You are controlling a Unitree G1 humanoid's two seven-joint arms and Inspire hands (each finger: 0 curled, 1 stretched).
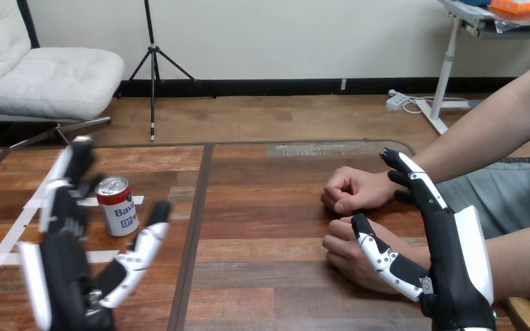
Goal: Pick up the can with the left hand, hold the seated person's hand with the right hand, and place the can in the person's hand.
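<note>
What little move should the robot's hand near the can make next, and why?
Probably lower the open left hand to the can. The can stands upright on the table beyond and below the raised hand, so nothing grips it yet and it cannot be lifted.

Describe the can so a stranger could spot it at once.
On the wooden table's left half, the can stands upright beyond and below the robot's raised open left hand. It is the only red-and-white cylinder, silver on top.
</note>
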